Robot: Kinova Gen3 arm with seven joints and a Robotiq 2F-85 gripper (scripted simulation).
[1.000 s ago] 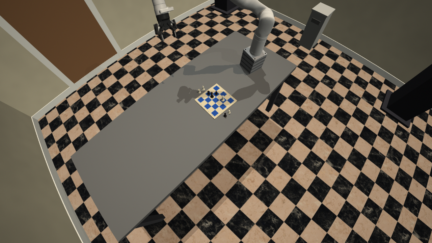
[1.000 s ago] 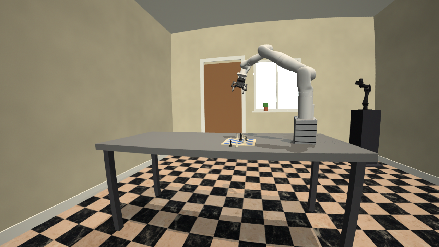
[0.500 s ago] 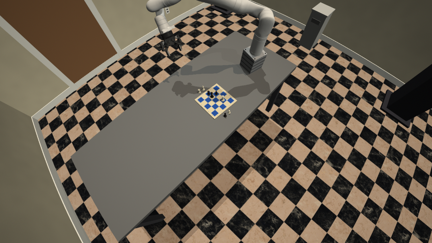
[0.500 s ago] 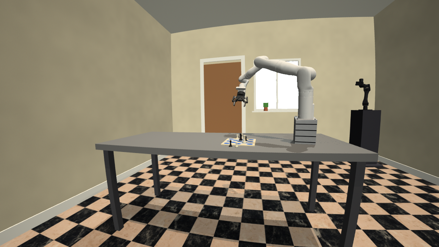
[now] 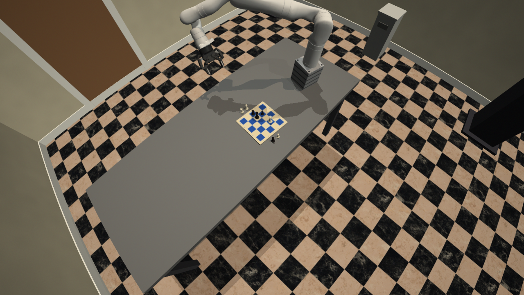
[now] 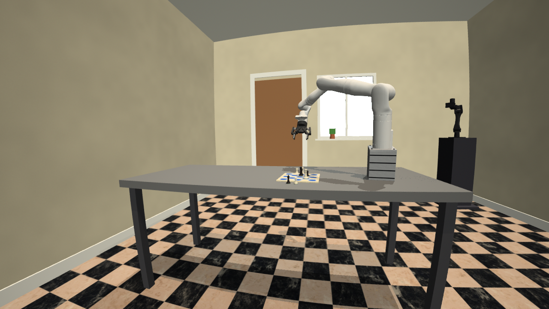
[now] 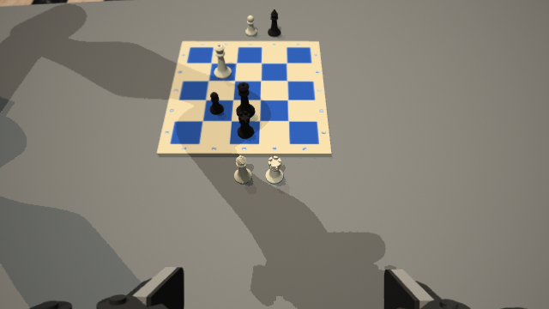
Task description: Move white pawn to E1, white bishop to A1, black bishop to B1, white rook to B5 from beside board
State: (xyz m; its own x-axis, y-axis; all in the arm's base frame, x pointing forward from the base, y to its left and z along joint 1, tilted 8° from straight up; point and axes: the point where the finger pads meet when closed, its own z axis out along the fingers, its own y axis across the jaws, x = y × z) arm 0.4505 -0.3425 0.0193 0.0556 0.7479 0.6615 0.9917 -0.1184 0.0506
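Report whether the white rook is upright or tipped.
Upright: in the wrist view the white rook stands on its round base beside the board, notched crown up.

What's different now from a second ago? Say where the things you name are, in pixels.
The arm has brought the gripper point(image 5: 215, 69) point(image 6: 300, 137) point(image 7: 282, 291) down closer to table height, and its tilt has turned more upright. Nothing was taken hold of or let go: the gripper's fingers are spread open, as before. The board point(image 5: 260, 142) point(image 6: 279, 179) point(image 7: 274, 134) and all the chess pieces look unmoved.
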